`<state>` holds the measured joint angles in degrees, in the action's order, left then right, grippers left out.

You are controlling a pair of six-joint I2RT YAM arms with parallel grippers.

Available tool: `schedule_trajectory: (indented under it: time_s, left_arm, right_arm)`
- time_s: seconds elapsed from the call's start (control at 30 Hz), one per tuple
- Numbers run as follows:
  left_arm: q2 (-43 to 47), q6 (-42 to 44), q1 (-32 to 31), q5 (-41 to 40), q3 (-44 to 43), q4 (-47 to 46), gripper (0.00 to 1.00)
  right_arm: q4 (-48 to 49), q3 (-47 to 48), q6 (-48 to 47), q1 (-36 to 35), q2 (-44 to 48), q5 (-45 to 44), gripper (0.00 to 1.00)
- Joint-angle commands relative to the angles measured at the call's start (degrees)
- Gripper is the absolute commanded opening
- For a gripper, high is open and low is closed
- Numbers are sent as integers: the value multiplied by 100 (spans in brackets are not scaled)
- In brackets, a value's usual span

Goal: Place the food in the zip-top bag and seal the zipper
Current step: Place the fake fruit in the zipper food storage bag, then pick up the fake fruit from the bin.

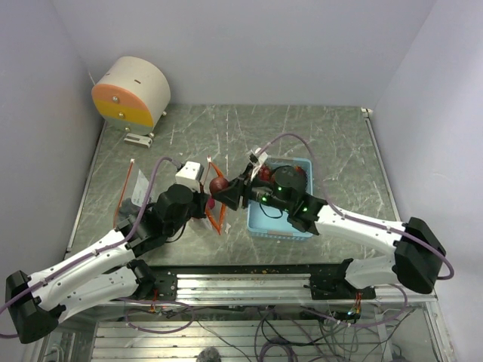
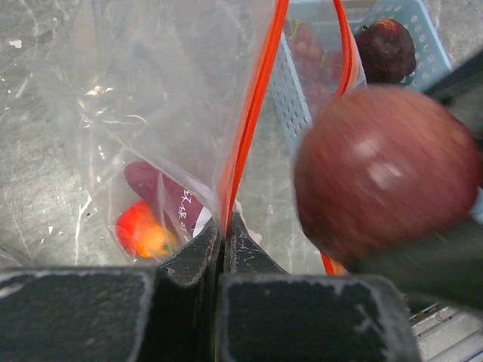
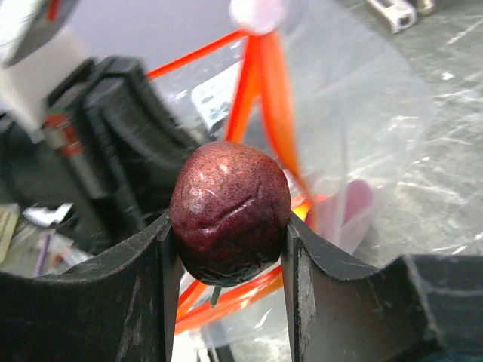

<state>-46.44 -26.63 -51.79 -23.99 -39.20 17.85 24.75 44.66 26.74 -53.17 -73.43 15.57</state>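
Note:
The clear zip-top bag stands with its mouth held up, and my left gripper is shut on its orange-red zipper. Inside the bag lie an orange-red fruit and a purple piece. A round dark red fruit is held in my right gripper, touching both fingers. It hangs right at the bag's mouth, over the zipper. More food, a grape cluster and a dark round fruit, lies in the light blue tray.
The blue tray sits right of centre, under my right arm. A round cream and orange device stands at the back left corner. Walls close in the table on three sides.

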Motion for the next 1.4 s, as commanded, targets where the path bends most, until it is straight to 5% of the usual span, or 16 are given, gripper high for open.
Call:
schedule_trajectory:
  time_s: [0.0,0.13,0.27,0.43,0.8,0.9,1.03,1.2,1.37]
  left_arm:
    - [215,-82,-6,262,-110,12,7]
    - [446,-127,-5,472,-45,-81,7]
    - [565,-134,-1,553,-173,63,7]
    - [600,-26,-3,328,-293,218,7]
    - [-160,35,19,-711,221,-356,7]
    - [-451,106,33,-667,145,-447,7]
    - [-548,169,42,-558,72,-525,7]
    - [-395,206,50,-540,88,-462,7]
    - [-186,211,46,-542,103,-308,7]
  right_arm:
    - [444,343,183,4,-449,-1022,17]
    - [-34,772,213,-44,-988,-1595,25]
    - [-1545,1547,-53,-290,-1350,-3306,56]
    - [-2557,1953,-441,-505,-1447,-4301,98]
    - [-2271,832,-1129,-564,449,-1855,100]
    - [-2255,488,-859,-559,1066,-2479,100]
    - [-3244,551,-120,-289,1067,-4723,100]
    - [-3734,797,290,852,39,-4133,100]
    - [-3682,886,359,1168,-820,-4182,100]
